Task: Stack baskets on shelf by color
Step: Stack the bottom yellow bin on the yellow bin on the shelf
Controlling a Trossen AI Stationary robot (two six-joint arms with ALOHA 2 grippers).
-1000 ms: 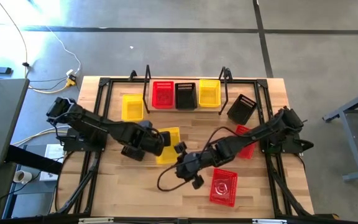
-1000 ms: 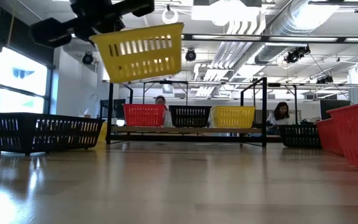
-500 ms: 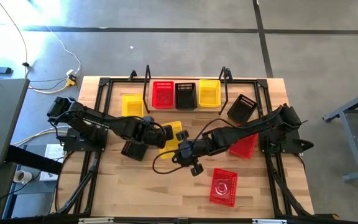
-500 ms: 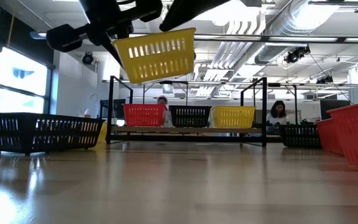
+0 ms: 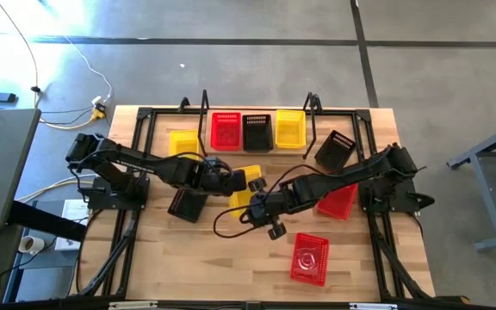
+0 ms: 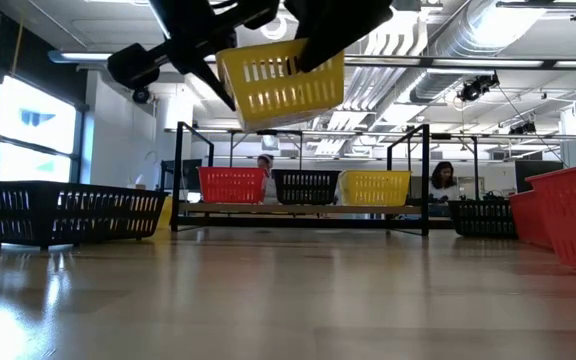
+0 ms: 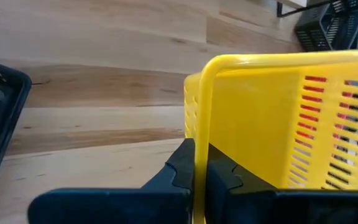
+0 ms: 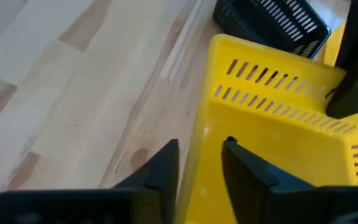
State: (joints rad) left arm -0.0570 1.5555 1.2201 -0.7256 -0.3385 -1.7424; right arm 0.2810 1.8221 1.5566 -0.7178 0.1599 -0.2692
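Observation:
A yellow basket (image 5: pixel 246 188) hangs in the air over the table's middle, tilted in the low view (image 6: pixel 280 85). My left gripper (image 5: pixel 233 181) is shut on it. My right gripper (image 5: pixel 260 201) comes from the table's right; its open fingers stand one inside and one outside the basket's wall (image 8: pixel 211 93). The shelf (image 5: pixel 257 150) stands at the far edge. On it, side by side, sit a red basket (image 5: pixel 225 131), a black basket (image 5: pixel 257 132) and a yellow basket (image 5: pixel 290 128). My left gripper pinches the held basket's wall at the rim (image 7: pixel 200 124), one finger (image 7: pixel 180 167) outside and one (image 7: pixel 221 169) inside. It slants down from the table's left. The basket is lifted clear of the table and tilted. My right gripper straddles the opposite wall's rim (image 8: pixel 202 134); whether it touches, I cannot tell.
On the table lie a yellow basket (image 5: pixel 183 148) at the far left, a black basket (image 5: pixel 188 205) under my left arm, a tilted black one (image 5: pixel 336 150) at the far right, and two red ones (image 5: pixel 340 200) (image 5: pixel 310 257). People sit in the room behind.
My left gripper has carried the yellow basket toward the table's right and far edge and a little up. My right gripper has moved toward the far edge, tipped downward, and come over the basket's wall.

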